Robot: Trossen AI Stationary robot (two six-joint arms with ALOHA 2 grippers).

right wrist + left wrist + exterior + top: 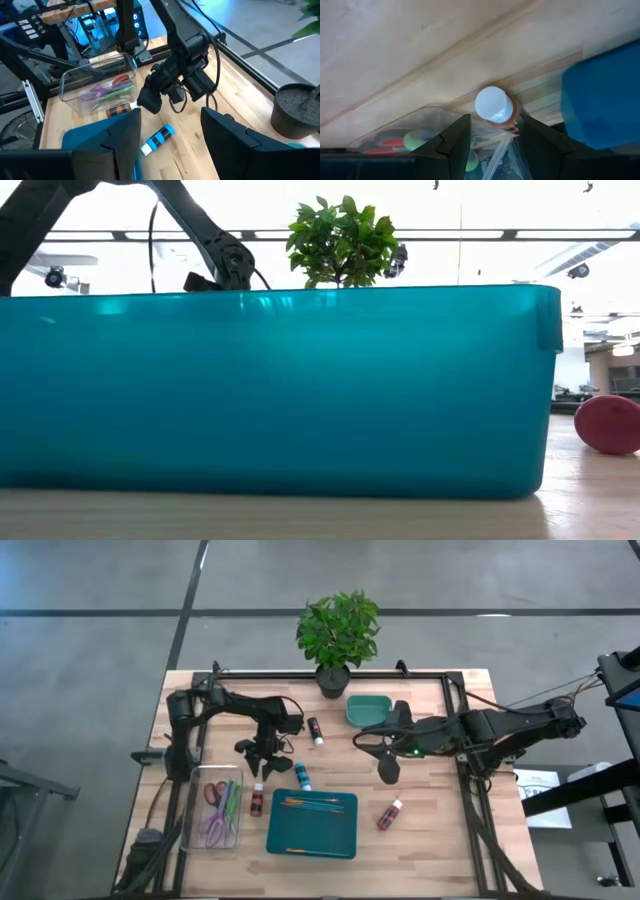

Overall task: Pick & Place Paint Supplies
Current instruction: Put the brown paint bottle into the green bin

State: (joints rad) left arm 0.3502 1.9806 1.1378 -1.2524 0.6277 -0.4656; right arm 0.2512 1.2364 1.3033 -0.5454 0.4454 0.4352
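Just behind the teal tray [311, 840], over the dark red bottle [257, 802]: left gripper [262, 766], fingers apart, empty. Four paint bottles counted around the tray: dark red at its left corner, blue [302, 776] at its back edge, black [315, 730] farther back, pinkish [390, 813] to its right. Brushes [316, 802] inside. Right gripper [372, 740] also apart, empty, behind the tray.

Even bright overhead light; low view backlit by ceiling strips; left wrist view blurred.

potted plant [337, 635], green bowl [367, 708], scissors [214, 796]
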